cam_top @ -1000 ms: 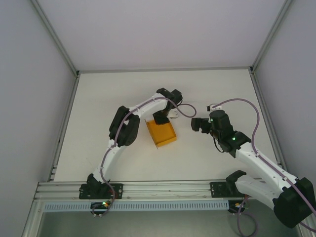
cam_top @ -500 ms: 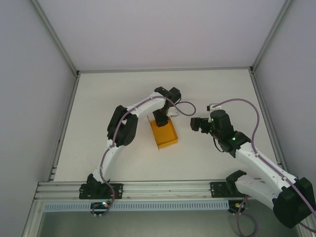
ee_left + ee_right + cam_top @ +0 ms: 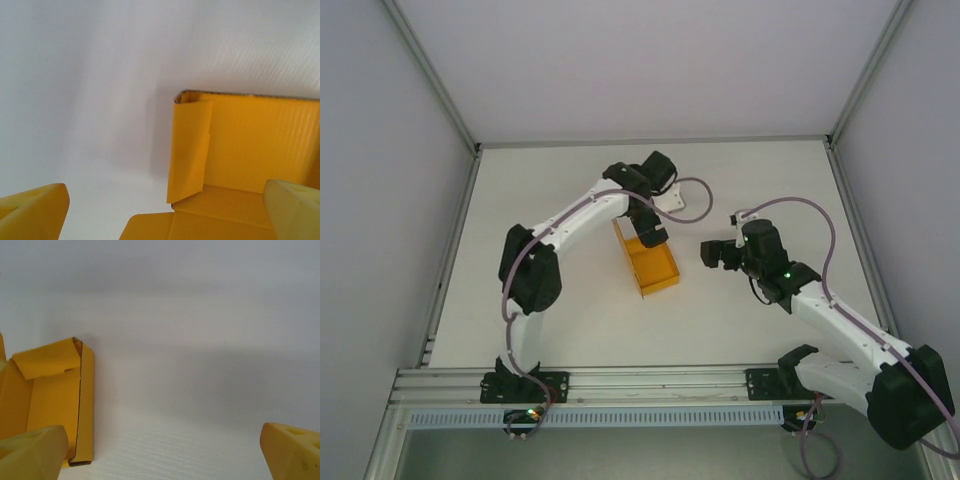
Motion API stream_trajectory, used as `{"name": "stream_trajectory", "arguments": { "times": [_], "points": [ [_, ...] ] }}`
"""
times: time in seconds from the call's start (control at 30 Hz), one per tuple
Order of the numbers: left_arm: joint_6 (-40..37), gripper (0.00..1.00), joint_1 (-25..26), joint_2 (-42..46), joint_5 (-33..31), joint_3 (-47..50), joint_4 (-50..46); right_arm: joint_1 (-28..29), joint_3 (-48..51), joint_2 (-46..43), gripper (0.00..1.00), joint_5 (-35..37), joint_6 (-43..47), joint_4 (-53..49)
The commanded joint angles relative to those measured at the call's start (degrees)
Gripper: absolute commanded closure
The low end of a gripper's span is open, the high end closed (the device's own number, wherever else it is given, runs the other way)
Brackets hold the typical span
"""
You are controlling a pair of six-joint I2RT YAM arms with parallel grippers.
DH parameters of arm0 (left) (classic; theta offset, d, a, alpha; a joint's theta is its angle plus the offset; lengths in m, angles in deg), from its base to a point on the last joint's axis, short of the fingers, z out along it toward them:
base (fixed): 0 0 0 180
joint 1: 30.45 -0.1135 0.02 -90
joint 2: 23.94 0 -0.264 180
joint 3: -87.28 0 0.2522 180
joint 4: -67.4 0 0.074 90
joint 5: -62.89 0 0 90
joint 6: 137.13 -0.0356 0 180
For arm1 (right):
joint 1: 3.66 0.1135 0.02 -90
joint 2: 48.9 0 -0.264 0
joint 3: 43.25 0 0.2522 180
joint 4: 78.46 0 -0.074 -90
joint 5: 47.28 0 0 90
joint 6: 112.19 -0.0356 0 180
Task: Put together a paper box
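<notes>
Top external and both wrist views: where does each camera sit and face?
Top external: overhead behind the bases, looking down on table, both arms, paper box.
Left wrist: on left gripper, facing the box's inside corner; own fingers at bottom corners.
Right wrist: on right gripper, facing table, box at left; own fingers likewise.
All share the box.

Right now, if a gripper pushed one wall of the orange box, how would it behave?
The paper box would probably slide easily: thin open card, loose on the table. Its walls likely flex, as the corner flap leans loosely inward. The fluted edge suggests modest panel stiffness.
</notes>
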Motion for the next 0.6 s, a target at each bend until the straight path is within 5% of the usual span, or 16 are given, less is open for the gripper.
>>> {"name": "stream_trajectory", "arguments": {
  "times": [0.0, 0.27, 0.57],
  "points": [
    [14.63, 0.0, -6.03, 6.45, 3.62, 1.74, 7.41, -0.19, -4.65, 5.53, 0.0, -10.72, 11.42, 3.43],
    [35.16, 0.0, -21.79, 25.43, 11.62, 27.79, 24.02, 0.04, -29.38, 33.84, 0.0, -26.89, 39.56, -6.26],
    [40.72, 0.0, -31.99, 39.41, 12.45, 48.5, 27.47, 3.14, -59.9, 57.64, 0.15, -37.25, 67.27, -34.88]
  ]
}}
